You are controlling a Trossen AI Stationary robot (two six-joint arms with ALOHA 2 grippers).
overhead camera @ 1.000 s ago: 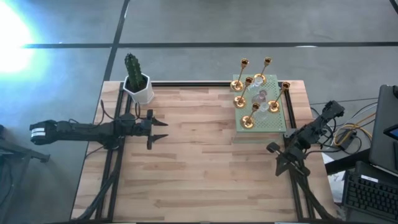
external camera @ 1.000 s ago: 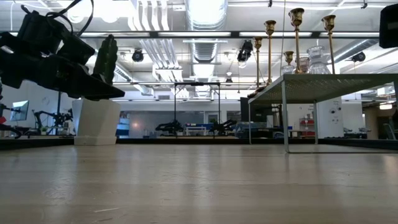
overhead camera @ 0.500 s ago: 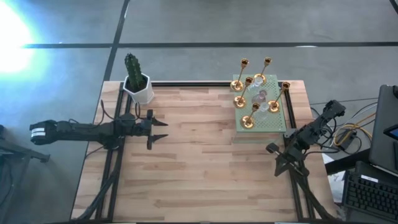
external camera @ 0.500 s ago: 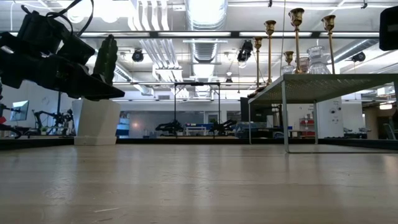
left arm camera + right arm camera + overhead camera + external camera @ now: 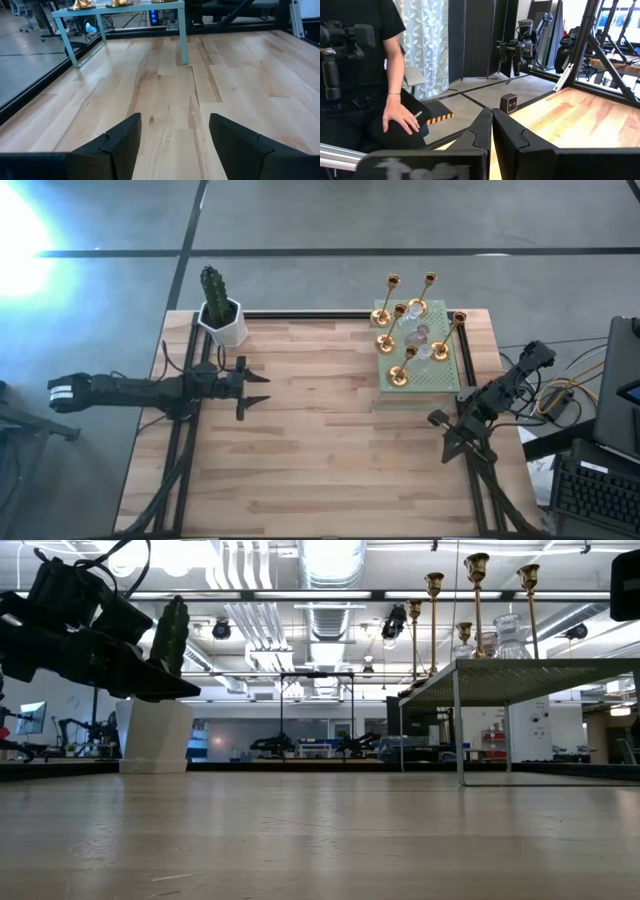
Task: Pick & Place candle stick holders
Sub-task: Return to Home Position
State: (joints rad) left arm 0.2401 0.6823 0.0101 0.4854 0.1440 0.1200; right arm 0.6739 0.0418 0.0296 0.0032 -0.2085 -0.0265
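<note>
Candle stick holders (image 5: 412,332) are seen grouped on the green shelf (image 5: 450,376) at the counter's (image 5: 320,440) far right corner. Left gripper (image 5: 266,389) is held over the left side, jaws apart. Right gripper (image 5: 433,418) is held at the right edge, jaws together.

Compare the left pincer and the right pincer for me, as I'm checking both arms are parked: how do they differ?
The left pincer has its fingers spread apart; the right pincer has them pressed together. The left pincer hangs over the left part of the table; the right pincer sits by its right edge. Both are dark and hold nothing.
</note>
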